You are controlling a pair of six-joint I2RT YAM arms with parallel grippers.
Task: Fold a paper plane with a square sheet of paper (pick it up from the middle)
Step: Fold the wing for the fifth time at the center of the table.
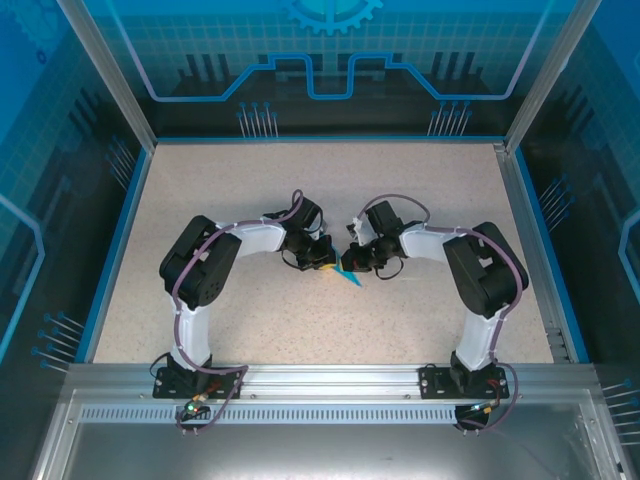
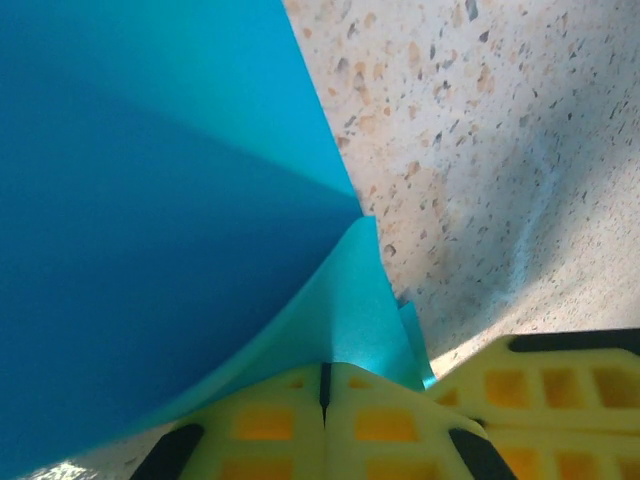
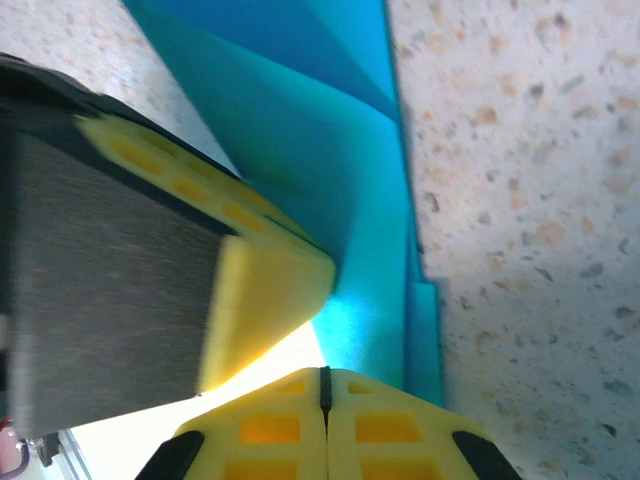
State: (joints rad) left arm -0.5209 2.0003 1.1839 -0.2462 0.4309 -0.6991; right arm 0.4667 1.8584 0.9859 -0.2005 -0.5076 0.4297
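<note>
Paper: cyan paper (image 1: 350,279) partly folded, with creases and overlapping layers visible in both wrist views; it sits near the middle of the table, between the two gripper tips; a pointed cyan corner sticks out below them toward the near edge in the top view
Paper, left wrist view: broad cyan panel (image 2: 150,200) rising from the fingertips; one fold line runs across it; a smaller flap curls down to the tips
Left gripper: left gripper (image 2: 324,368) closed, yellow pads pressed together, pinching the paper edge
Right gripper: right gripper (image 3: 324,372) closed, pads together, moving over the paper's layered edge (image 3: 340,150)
Gripper spacing: tips just beside each other; the left gripper's yellow finger (image 3: 270,280) sits close to the right gripper's tips
Arms: both bent inward from their bases, wrists meeting at table centre
Table: speckled beige table (image 1: 250,200); blue rim; enclosure walls (image 1: 330,60) with a blue pattern
</note>
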